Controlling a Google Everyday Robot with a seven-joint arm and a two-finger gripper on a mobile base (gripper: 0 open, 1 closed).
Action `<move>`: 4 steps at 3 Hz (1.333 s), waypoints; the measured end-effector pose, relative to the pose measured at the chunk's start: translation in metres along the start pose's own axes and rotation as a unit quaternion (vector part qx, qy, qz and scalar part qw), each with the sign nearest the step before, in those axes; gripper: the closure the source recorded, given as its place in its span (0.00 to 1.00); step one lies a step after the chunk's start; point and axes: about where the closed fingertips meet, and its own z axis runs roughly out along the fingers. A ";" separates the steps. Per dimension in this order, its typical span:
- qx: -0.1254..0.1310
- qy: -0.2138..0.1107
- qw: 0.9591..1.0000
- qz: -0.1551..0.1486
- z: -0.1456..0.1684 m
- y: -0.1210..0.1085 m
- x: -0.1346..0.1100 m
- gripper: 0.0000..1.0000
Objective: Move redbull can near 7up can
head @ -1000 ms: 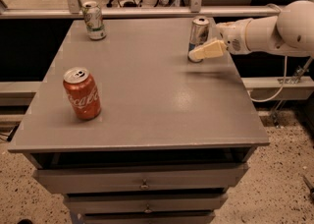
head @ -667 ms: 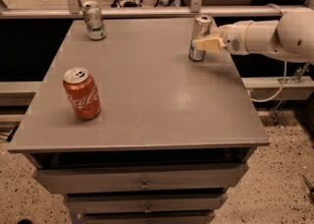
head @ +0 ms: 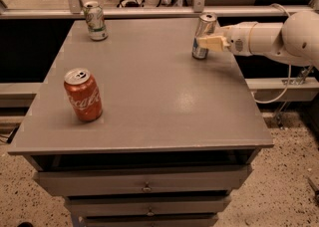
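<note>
The redbull can (head: 203,36), slim and silver with blue patches, stands upright near the far right edge of the grey table (head: 149,96). My gripper (head: 213,42) reaches in from the right on a white arm and is right against the can's right side at mid height. The 7up can (head: 94,20), with a pale white-and-green label, stands at the far left corner of the table, well apart from the redbull can.
A red Coca-Cola can (head: 82,95) stands near the front left of the table. A metal rail (head: 149,12) runs behind the table's far edge. Drawers (head: 144,186) sit below the tabletop. The white arm (head: 279,37) hangs over the right edge.
My gripper has moved in from the right side of the redbull can until it is against the can. The redbull can has shifted slightly toward the back; the other cans have not moved.
</note>
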 end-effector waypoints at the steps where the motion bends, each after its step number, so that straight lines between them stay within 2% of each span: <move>1: -0.002 0.000 1.000 0.000 0.002 0.001 0.000 1.00; 2: -0.002 0.000 1.000 0.000 0.002 0.001 0.000 1.00; 3: -0.002 -0.018 1.000 -0.015 0.011 -0.002 -0.023 1.00; 4: -0.008 -0.054 0.997 -0.050 0.036 -0.005 -0.074 1.00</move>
